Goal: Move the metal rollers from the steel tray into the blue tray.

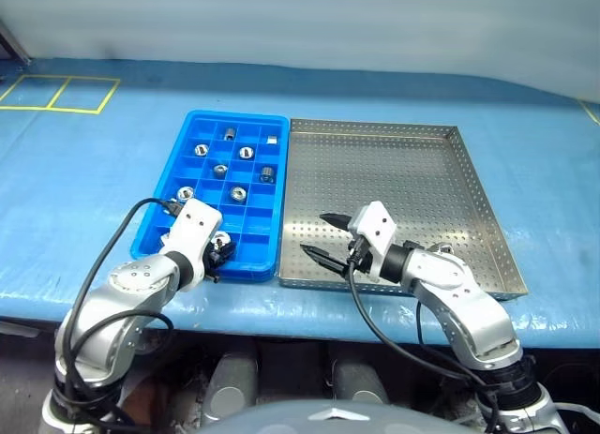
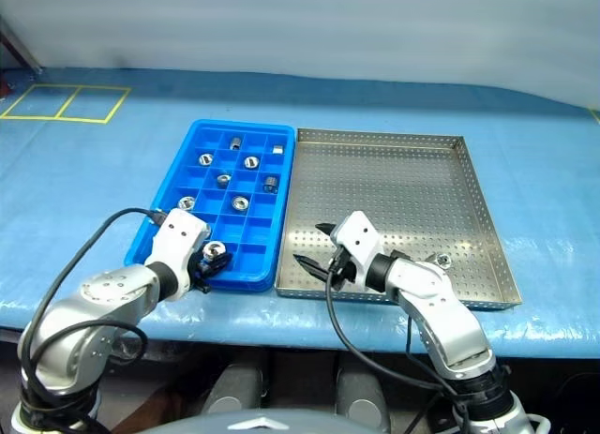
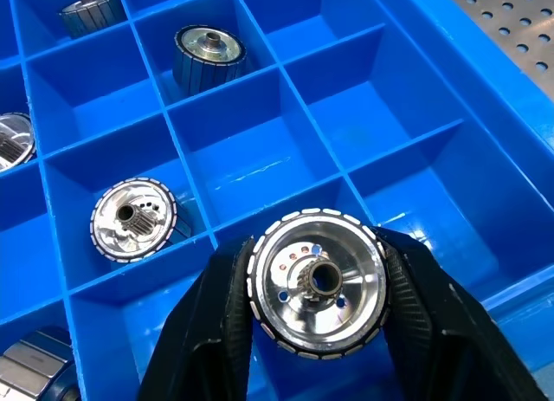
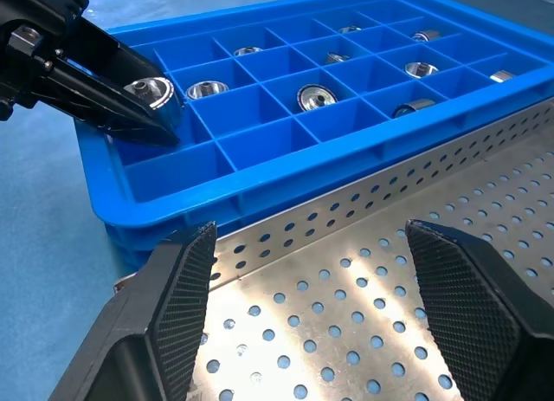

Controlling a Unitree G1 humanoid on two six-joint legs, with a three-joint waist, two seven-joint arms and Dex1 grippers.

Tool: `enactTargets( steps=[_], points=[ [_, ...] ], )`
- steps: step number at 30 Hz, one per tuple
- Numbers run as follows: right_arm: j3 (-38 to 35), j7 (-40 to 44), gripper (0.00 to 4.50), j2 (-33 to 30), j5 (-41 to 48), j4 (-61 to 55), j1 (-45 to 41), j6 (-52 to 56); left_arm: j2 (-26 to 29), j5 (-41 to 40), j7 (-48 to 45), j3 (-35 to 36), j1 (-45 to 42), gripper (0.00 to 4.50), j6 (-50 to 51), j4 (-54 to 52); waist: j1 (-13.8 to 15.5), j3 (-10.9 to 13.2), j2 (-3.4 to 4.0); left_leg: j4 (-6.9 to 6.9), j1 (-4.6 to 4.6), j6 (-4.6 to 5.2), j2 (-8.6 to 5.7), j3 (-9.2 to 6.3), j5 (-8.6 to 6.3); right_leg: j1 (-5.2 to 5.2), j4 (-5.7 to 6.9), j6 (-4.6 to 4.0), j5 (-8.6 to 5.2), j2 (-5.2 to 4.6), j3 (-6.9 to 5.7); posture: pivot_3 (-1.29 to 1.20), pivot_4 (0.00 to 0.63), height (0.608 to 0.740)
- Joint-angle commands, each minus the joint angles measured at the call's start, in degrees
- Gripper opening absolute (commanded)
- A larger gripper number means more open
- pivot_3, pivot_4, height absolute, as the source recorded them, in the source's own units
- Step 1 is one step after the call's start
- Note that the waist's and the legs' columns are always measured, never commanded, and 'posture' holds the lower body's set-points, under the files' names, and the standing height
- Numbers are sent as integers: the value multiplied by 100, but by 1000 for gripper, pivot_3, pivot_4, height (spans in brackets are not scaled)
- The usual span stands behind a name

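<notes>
The left claw is clamped on one shiny metal roller, with a black finger on each side of it. The roller's round face and centre hole look back at the wrist camera. The claw holds it over a compartment in the near row of the blue tray, and I cannot tell if it touches the floor there. Just beyond the claw, more metal rollers sit in other compartments, one in each. The right claw is over the near left part of the steel tray, and its two fingers stand wide apart with nothing between them. It points toward the blue tray, which lies just past it, touching the steel tray side by side. One small roller lies in the steel tray behind the right claw, close to the near rim. Both trays rest on a blue surface.
</notes>
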Motion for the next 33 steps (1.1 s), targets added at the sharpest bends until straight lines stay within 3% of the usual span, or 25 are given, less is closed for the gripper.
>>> enactTargets(
  steps=[1,6,10,17,24,28,33],
  points=[
    [-5,-74,3691,17,4,-208,26,-141,65,76,54,-93,-32,1753,-152,134,0,0,0,0,0,0,0,0,0,0,0,0,0,0,0,121,150,740],
    [29,-152,3691,44,-24,-231,61,-153,178,-30,-82,-183,-21,1753,-314,169,-6,0,0,-1,0,0,0,0,0,0,0,-1,0,0,0,109,150,740],
    [41,-231,3691,69,-49,-238,72,-150,247,-18,-71,-206,-38,2942,-415,148,-9,0,0,-1,-1,0,0,1,0,-1,-1,-1,-1,-1,0,97,150,740],
    [-69,-694,3691,234,-235,-193,48,-87,93,-175,-227,-175,-152,2942,-633,292,-22,-1,-1,1,-3,0,0,2,0,-2,-3,-1,0,-2,0,78,150,740],
    [-300,-1206,3691,29,-586,-447,31,472,-318,-464,-812,-313,-496,2942,-1901,529,-73,-1,-1,2,-4,0,-1,3,0,-1,-3,-1,0,-2,0,21,150,740],
    [-584,-1455,3691,-401,-879,-826,51,1180,-379,-154,-1366,-1002,-906,2942,-3111,1363,-133,-3,2,3,-4,0,-2,8,0,-1,-3,-1,0,-2,4,-28,150,740],
    [-1236,-1562,3691,-565,-734,-1183,380,1877,-620,-23,-2155,-1859,-1522,2942,-3882,2477,-210,-4,1,5,-7,4,-4,11,-1,-2,-4,-1,0,-2,7,-90,150,740]
  ],
)
